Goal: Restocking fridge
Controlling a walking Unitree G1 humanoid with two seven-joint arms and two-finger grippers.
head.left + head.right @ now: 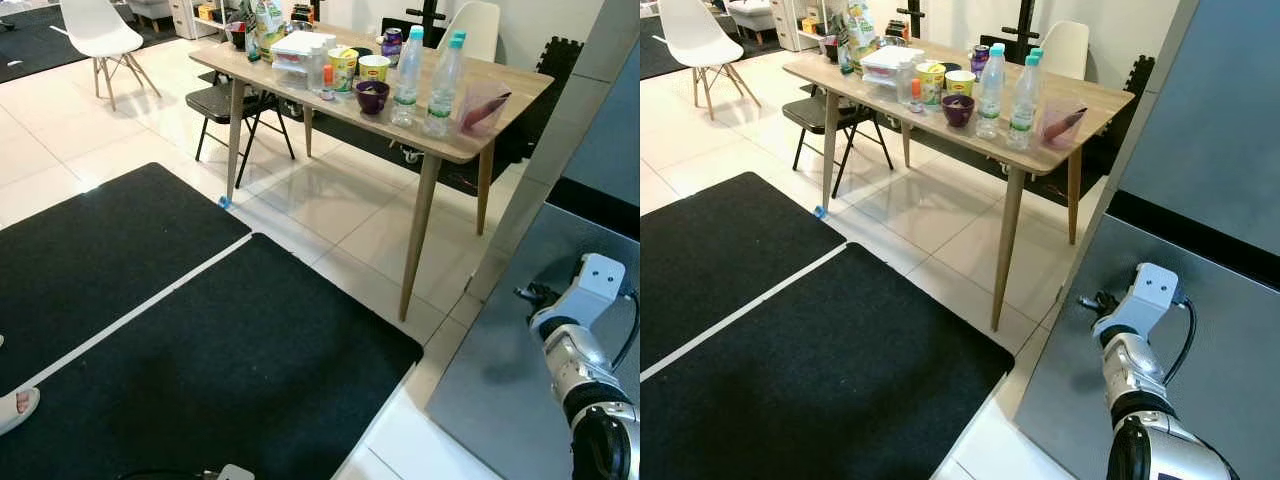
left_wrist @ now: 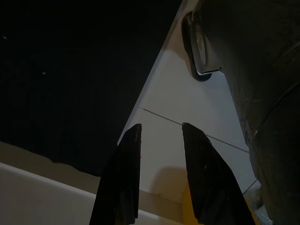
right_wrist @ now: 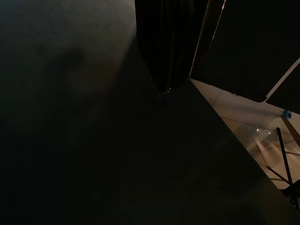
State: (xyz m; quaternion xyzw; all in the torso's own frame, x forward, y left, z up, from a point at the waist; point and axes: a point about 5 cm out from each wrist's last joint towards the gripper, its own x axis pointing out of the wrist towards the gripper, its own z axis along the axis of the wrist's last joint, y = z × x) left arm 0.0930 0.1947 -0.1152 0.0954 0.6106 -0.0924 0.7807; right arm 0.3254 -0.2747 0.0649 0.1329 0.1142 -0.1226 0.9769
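Observation:
The grey fridge door (image 1: 1230, 300) stands at my right, with the upper fridge front (image 1: 1220, 110) above it. My right arm reaches along the door, and my right gripper (image 1: 1087, 300) sits at the door's left edge. In the right wrist view the right gripper (image 3: 164, 86) is shut, its fingers closed into a single tip against the dark door surface. A wooden table (image 1: 455, 150) holds two water bottles (image 1: 408, 75), cups (image 1: 343, 68), a purple bowl (image 1: 372, 96) and a white container (image 1: 300, 47). My left gripper (image 2: 161, 126) hangs open over the floor with nothing in it.
Black mats (image 1: 200, 350) cover the tiled floor in front of me. A black chair (image 1: 225, 105) is tucked under the table and a white chair (image 1: 98, 30) stands at the far left. A person's sandalled foot (image 1: 15, 408) rests at the left edge.

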